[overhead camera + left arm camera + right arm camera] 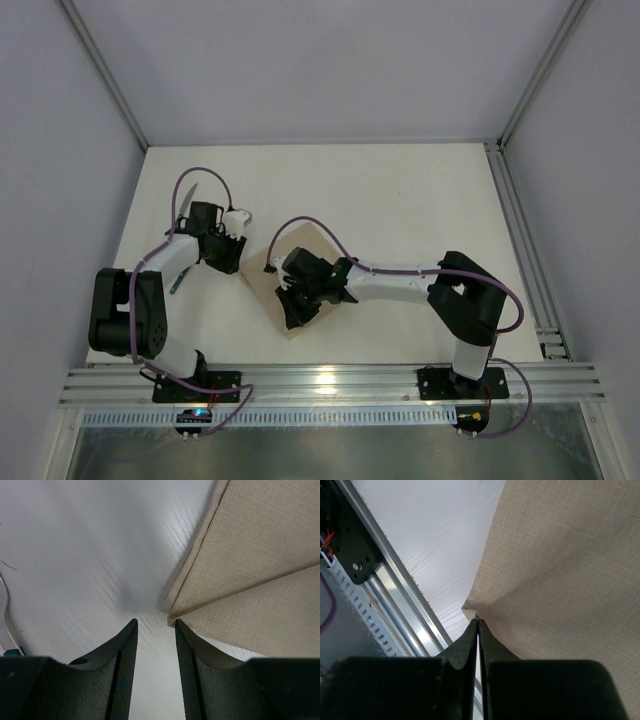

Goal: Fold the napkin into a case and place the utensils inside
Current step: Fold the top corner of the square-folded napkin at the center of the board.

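I find the right claw [477, 623] clenched on the napkin [560, 565] corner at lower centre. The left claw [155, 623] stands released (napkin corner just ahead) over the table [75, 555].

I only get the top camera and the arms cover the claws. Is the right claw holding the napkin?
Observer: Yes, its wrist view shows the right claw shut on the napkin, pinching a corner.
Operator: What about the left claw?
Observer: The left claw is open, a napkin corner just ahead of it, ungripped.
Operator: Is it folded there?
Observer: Two cloth layers show there, one lying over the other.
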### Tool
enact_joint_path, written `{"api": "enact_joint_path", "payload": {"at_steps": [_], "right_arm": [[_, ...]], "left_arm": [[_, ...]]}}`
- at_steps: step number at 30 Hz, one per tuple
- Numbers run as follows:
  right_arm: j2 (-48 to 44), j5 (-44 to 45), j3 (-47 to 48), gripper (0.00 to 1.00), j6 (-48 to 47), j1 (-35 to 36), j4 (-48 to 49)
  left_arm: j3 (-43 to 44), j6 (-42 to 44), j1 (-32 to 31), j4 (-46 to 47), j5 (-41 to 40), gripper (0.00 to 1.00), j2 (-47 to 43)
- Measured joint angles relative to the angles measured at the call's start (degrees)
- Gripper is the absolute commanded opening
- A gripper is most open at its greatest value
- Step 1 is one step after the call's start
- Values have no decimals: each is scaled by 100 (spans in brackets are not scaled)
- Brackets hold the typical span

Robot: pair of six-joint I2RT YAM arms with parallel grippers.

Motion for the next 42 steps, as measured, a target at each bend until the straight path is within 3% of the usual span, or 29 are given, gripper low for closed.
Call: {"api": "enact_joint_path", "payload": {"at_steps": [12, 15, 18, 23, 27, 32, 36, 42], "right_arm": [[13, -48, -87, 4, -264, 11, -125], [59, -52, -79, 14, -317, 13, -168], [149, -52, -48, 31, -407, 11, -262], [225, -37, 79, 46, -518, 13, -503], [61, 116, 131, 51, -560, 11, -632], [-826, 496, 94, 51, -372, -149, -772], [-2100, 686, -697, 50, -72, -911, -566], [-3475, 675, -2347, 50, 348, -2992, -603]], "left_arm": [[0, 7, 0, 0, -57, 38, -2], [2, 9, 0, -11, -55, 38, -31], [4, 11, 0, -70, -57, 39, -170], [39, 22, 0, -221, -55, 41, -584], [116, 26, 0, -326, -13, 43, -782], [144, 20, -22, -363, 101, 48, -769], [201, 20, -127, -361, 114, 51, -623], [203, 24, -271, -358, 92, 52, -260]]}}
